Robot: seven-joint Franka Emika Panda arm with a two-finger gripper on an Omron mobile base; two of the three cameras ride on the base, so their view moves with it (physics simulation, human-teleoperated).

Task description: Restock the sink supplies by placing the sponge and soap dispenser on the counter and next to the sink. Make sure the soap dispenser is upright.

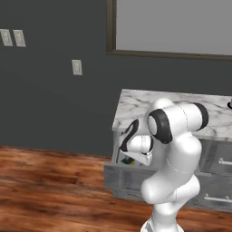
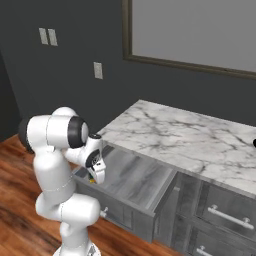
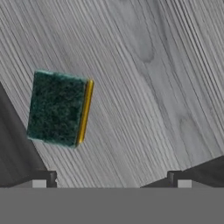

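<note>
In the left base view the gripper (image 1: 128, 159) is seen lowered into an open drawer (image 1: 118, 176) below the end of the counter (image 1: 136, 106); a bit of yellow and green, the sponge (image 1: 128, 161), is glimpsed right at the fingertips. The sink and the soap dispenser are not made out here

In the right base view the hand is seen dipped into the same drawer (image 2: 131, 179), with a sliver of yellow just beside it; whether anything is held cannot be told from this side

In the hand view the jaws are shown spread wide with nothing between them. The sponge (image 3: 57, 108) lies green side up on the grey drawer floor, ahead of the jaws and nearer the left finger (image 3: 40, 179) than the right, not yet between them

The step in hand is judged to be the pick-up of the sponge. A shift toward the left finger's side and a further descent would be called for, so that the block is straddled before the jaws are brought together
</note>
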